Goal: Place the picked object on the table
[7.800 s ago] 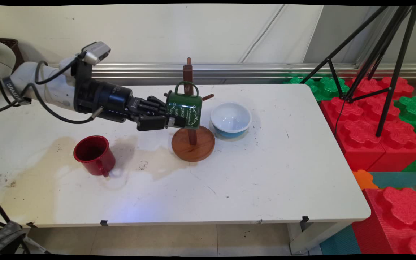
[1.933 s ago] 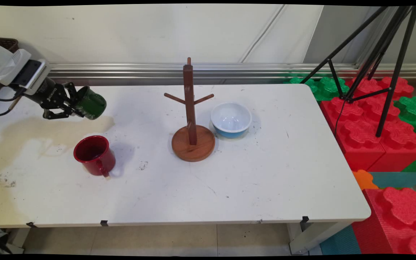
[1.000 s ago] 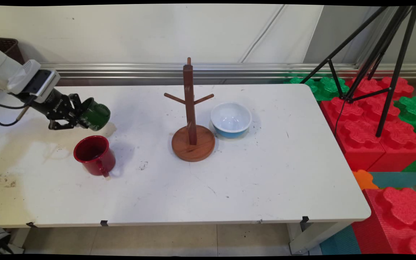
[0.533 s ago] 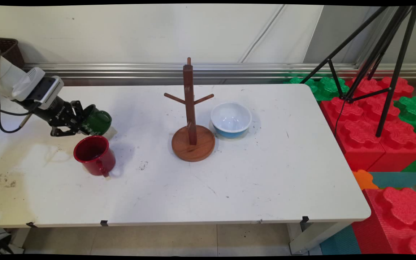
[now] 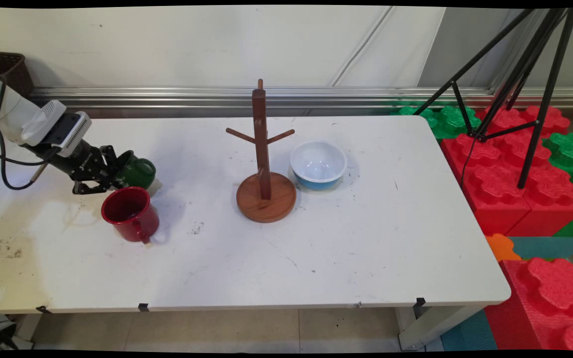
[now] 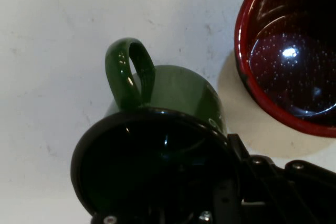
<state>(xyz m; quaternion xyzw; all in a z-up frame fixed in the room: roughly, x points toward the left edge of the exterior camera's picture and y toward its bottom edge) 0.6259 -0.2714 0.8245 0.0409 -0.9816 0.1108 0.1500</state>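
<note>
The white table spreads beneath the pincer. Well off beyond its tip stand the wooden mug tree and, farther on, the blue bowl. The red mug sits just beside it, nearer the camera. The pincer grips the green mug by its rim, tilted low over the table.

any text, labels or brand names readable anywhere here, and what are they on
None can be read for certain.
Hand: small white lettering on its black body, too small to read.
Green mug: no lettering on the sides in view.
Red mug, mug tree, bowl: no text.
</note>
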